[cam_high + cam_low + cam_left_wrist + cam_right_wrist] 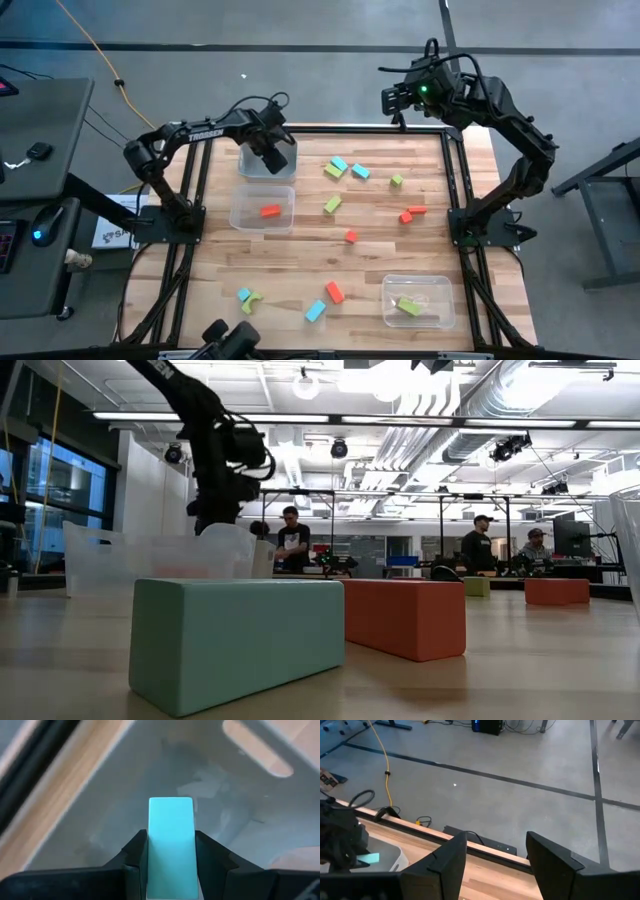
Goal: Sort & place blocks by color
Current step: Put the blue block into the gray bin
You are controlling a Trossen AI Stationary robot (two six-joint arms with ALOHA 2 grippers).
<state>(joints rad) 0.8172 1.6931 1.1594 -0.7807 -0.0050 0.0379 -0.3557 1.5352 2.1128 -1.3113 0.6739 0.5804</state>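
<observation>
My left gripper [272, 152] is shut on a cyan block [171, 830] above the far clear bin [250, 168]. The block also shows in the right wrist view [368, 858]. A second bin [240, 212] holds a red block [270, 211]. A third bin [440, 300] at the near right holds a green block [408, 306]. Cyan, green and red blocks lie loose on the table, among them a cyan block [360, 171], a green block [332, 204] and a red block [351, 236]. My right gripper [495, 855] is open and empty over the table's far edge [393, 100]. My left gripper pinches the cyan block by its two long sides [151, 855] between its two fingers, at the block's rear half. The fingers point down into the bin and lie along the block. The block sticks out past the fingertips [137, 840], clear of the bin's floor [100, 820].
A cyan block [243, 294] and a green arch [252, 301] lie at the near left. A cyan block [235, 640] and a red block [405, 618] lie near the front edge. People stand in the room behind [292, 540].
</observation>
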